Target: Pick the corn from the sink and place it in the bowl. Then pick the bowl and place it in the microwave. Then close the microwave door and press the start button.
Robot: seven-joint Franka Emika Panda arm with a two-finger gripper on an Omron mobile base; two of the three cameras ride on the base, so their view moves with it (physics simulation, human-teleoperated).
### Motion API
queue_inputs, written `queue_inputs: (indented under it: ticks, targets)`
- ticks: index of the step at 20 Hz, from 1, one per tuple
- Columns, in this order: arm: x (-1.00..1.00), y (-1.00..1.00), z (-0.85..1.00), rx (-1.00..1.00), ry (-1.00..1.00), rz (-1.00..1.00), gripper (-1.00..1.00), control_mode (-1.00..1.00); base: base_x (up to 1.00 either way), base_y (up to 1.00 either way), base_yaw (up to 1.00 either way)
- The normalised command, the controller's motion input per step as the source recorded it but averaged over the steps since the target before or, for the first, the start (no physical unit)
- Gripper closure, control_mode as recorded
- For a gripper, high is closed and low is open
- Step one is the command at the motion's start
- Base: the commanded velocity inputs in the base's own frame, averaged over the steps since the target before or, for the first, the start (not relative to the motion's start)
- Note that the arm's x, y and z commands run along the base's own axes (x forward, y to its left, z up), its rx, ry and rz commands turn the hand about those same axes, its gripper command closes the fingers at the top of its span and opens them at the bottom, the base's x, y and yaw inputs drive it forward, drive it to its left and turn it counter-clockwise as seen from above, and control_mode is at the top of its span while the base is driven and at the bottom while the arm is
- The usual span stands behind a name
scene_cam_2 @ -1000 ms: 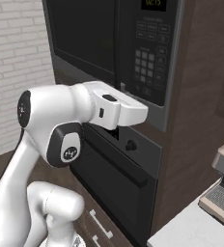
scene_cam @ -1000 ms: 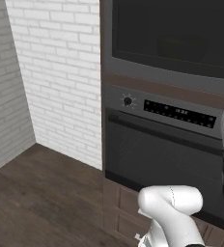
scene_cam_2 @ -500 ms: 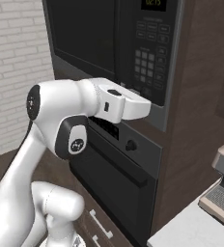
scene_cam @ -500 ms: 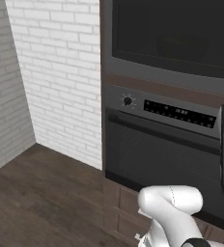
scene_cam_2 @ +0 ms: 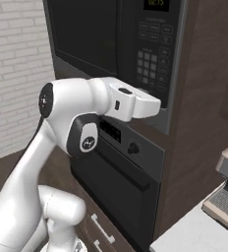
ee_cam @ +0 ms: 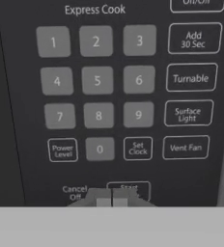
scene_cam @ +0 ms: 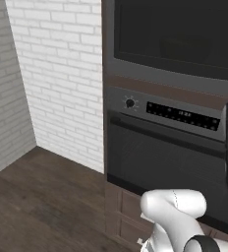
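Since the earlier frame the arm's forearm has swung further right and upward in the right base view, carrying the hand closer to the microwave's point(scene_cam_2: 111, 44) control panel; the base views themselves are unchanged.

In the hand view the gripper point(ee_cam: 112, 198) sits at the bottom centre with its jaws fully closed, the two tips pressed together and holding nothing. The tips lie directly in front of the Start button point(ee_cam: 129, 188), covering its lower edge; whether they touch it cannot be told. The Cancel/Off label is just left of the tips.

Beyond the tips, the keypad point(ee_cam: 97, 79) shows digits 1 to 9 in three rows, with 0 below, flanked by Power Level and Set Clock. A right-hand column reads Add 30 Sec, Turntable, Surface Light and Vent Fan.

In the right base view the microwave door point(scene_cam_2: 84, 34) is closed flush with the front, left of the keypad. The oven point(scene_cam_2: 121, 182) with its knob is directly below. A brick wall point(scene_cam: 57, 78) stands far left
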Motion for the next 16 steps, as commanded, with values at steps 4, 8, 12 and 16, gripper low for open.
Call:
queue_inputs:
  ticks: [4,8,12,16]
  targets:
    - [0.07,-0.34,0.0,0.02,0.0,0.04,1.0,-1.0,0.0,0.0,0.0]
    - [0.25,-0.44,-0.02,0.05,0.0,0.11,1.0,-1.0,0.0,0.0,0.0]
    - [0.7,-0.12,-0.29,0.01,0.0,0.15,1.0,-1.0,0.0,0.0,0.0]
    - [-0.08,0.0,-0.03,0.0,-0.05,0.04,1.0,-1.0,0.0,0.0,0.0]
